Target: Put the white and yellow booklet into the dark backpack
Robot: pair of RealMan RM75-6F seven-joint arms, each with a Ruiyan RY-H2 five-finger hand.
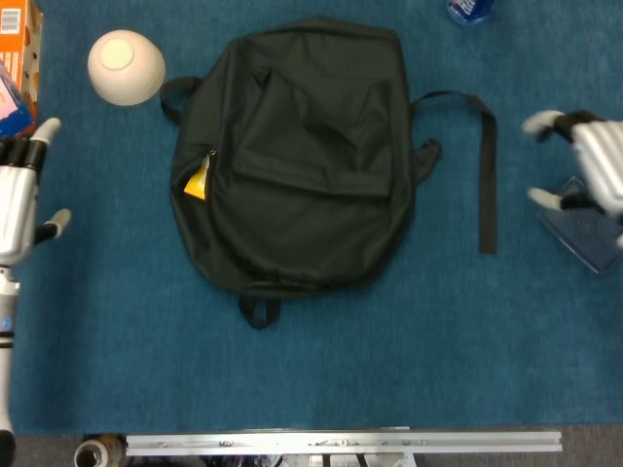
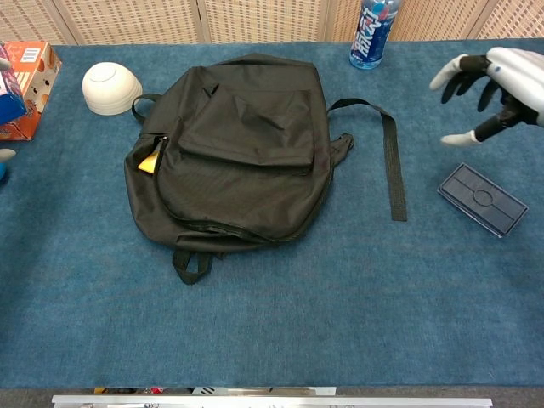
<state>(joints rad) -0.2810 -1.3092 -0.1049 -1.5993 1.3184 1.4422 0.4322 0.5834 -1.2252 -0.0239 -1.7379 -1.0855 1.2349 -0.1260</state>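
While the dark backpack [image 1: 292, 156] lies flat on the blue table [image 1: 389, 360], we see only a yellow corner of the booklet [image 1: 198, 182] poking from its side opening. Our right hand [image 1: 584, 175] hangs above a dark flat case [image 2: 483, 198], fingers spread and holding nothing. Our left hand [image 1: 18, 199] is at the table's far left edge, also spread and free, near a white bowl [image 1: 126, 66].
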